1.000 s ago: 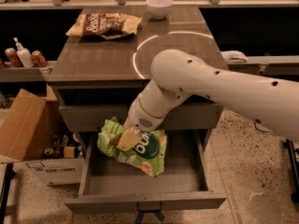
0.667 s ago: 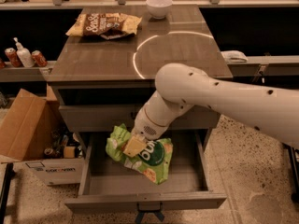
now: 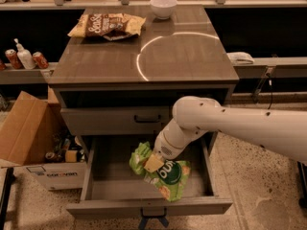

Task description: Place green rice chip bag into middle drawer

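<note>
The green rice chip bag [image 3: 165, 174] hangs tilted inside the open middle drawer [image 3: 105, 188], low over its grey floor, its dark round logo facing up. My gripper [image 3: 153, 163] reaches down from the white arm and is shut on the bag's upper left part. Whether the bag's lower end touches the drawer floor cannot be told.
A beige-and-brown chip bag [image 3: 106, 25] and a white bowl [image 3: 163, 6] lie on the cabinet top. The closed drawer front with a black bar handle [image 3: 147, 120] is above the open drawer. A cardboard box [image 3: 29, 138] stands at the left, cans [image 3: 41, 60] on a shelf.
The arm has dropped and shifted right, carrying the green bag lower and deeper into the open drawer.
</note>
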`<state>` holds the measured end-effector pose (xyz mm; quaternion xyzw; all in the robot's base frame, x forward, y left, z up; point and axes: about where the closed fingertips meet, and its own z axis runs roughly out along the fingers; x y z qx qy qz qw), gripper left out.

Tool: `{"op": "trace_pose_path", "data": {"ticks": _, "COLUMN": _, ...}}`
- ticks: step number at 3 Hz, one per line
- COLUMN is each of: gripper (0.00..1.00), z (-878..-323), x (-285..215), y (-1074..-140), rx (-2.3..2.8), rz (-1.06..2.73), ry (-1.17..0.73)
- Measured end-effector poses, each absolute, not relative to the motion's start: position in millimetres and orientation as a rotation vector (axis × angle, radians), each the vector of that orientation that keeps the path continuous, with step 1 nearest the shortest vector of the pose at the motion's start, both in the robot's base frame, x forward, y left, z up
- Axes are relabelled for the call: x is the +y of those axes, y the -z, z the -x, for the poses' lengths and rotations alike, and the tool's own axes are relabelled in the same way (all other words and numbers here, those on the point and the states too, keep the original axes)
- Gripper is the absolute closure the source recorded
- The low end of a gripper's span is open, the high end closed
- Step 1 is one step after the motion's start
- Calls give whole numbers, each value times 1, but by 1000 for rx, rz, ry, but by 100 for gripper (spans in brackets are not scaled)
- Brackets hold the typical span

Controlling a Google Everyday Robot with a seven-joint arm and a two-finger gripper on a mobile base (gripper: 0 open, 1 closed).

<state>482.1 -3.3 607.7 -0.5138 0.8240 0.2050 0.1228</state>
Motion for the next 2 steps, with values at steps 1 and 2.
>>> {"op": "trace_pose_path", "data": {"ticks": 1, "gripper": 100, "z": -499, "x": -24, "y": -554, "rx": 2483, "rz": 1415, "ry": -579}}
{"op": "trace_pose_path", "data": {"ticks": 2, "gripper": 100, "z": -499, "x": -23, "y": -553, "rx": 2484, "rz": 1413, "ry": -580}}
